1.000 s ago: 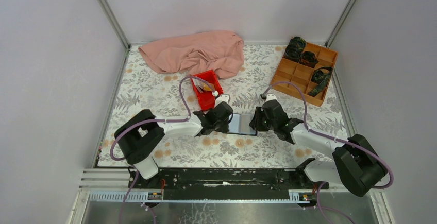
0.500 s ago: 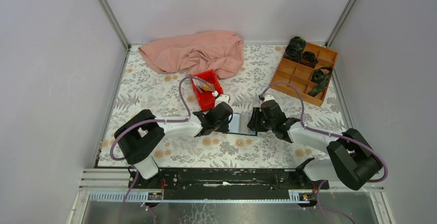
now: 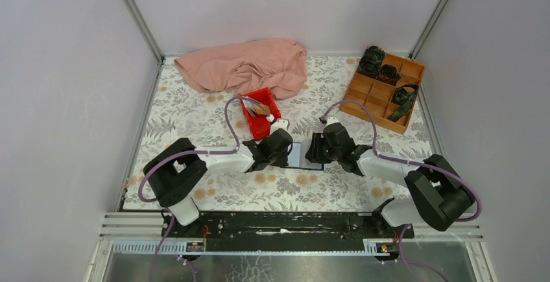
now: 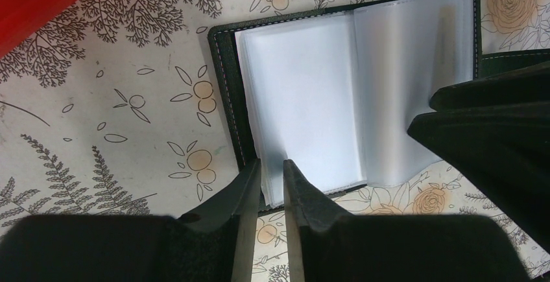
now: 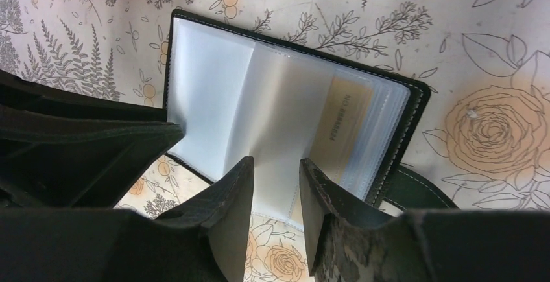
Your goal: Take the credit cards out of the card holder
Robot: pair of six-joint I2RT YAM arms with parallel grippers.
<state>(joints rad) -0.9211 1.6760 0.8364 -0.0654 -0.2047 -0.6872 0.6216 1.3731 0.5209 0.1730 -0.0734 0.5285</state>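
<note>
Card holder (image 5: 285, 110) with frosted plastic sleeves (image 4: 305, 100)

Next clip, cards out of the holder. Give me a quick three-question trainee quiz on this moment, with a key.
1. True or false: the card holder lies closed on the table.
2. The card showing through a clear sleeve is: A) tan, B) green, C) purple.
3. What lies at the far side of the table, behind the red tray?
Key: 1 false, it lies open; 2 A; 3 a pink cloth.
</note>
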